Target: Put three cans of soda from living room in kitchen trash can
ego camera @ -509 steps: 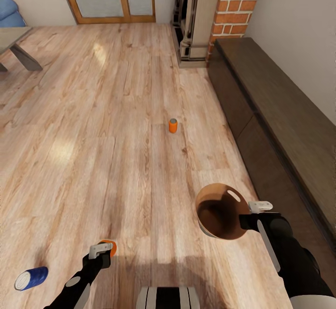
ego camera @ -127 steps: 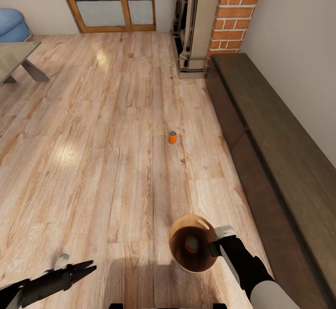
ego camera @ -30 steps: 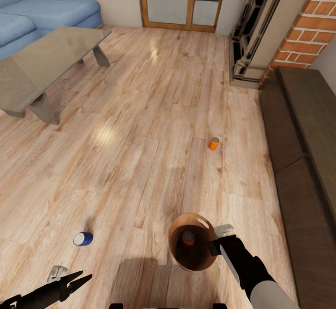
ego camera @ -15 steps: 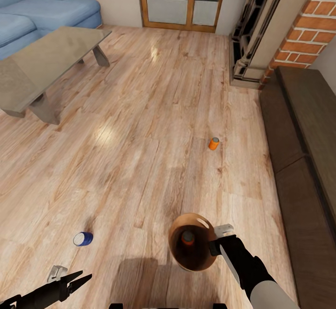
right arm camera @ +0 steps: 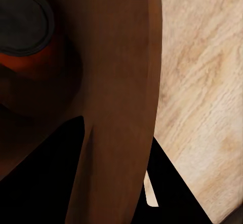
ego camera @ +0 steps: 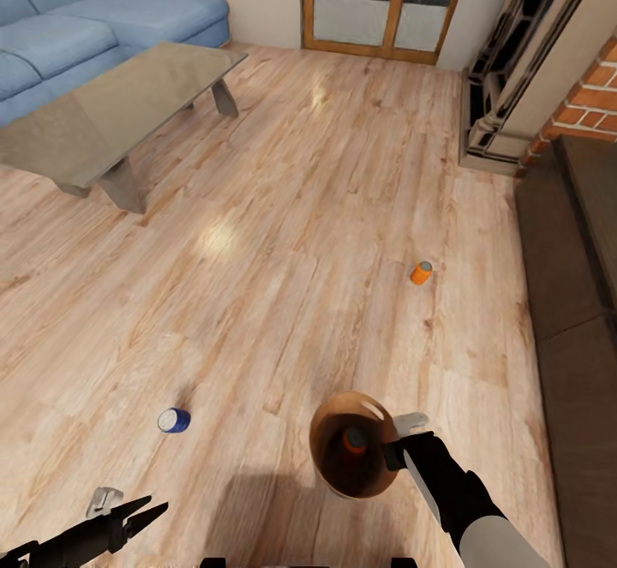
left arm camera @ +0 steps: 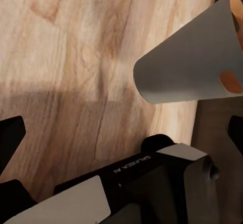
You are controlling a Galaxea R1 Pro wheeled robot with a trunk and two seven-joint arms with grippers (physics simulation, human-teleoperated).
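Note:
The tash can [ego camera: 330,469], brown inside, hangs low over the plank floor with my right gripper [ego camera: 396,441] shut on its rim. One orange can of soda [ego camera: 354,440] stands inside it, seen close in the right wrist view as an orange can [right arm camera: 24,29] behind the bin's brown wall [right arm camera: 121,72]. A second orange can [ego camera: 420,272] stands on the floor ahead to the right. The dark blue can [ego camera: 174,420] lies on its side ahead to the left. My left gripper [ego camera: 152,510] hovers open and empty near the floor; its view shows the bin's off-white outside [left arm camera: 187,62].
A glass-topped coffee table [ego camera: 111,110] and a blue corner sofa [ego camera: 94,24] stand at the far left. A glazed wooden door [ego camera: 381,2] is at the back. A fireplace [ego camera: 514,88] and a long dark low cabinet [ego camera: 574,311] line the right side.
The whole picture has shifted right and slightly up: the camera has turned left. Both arms and the bin keep their places in the view. The cans on the floor have not moved.

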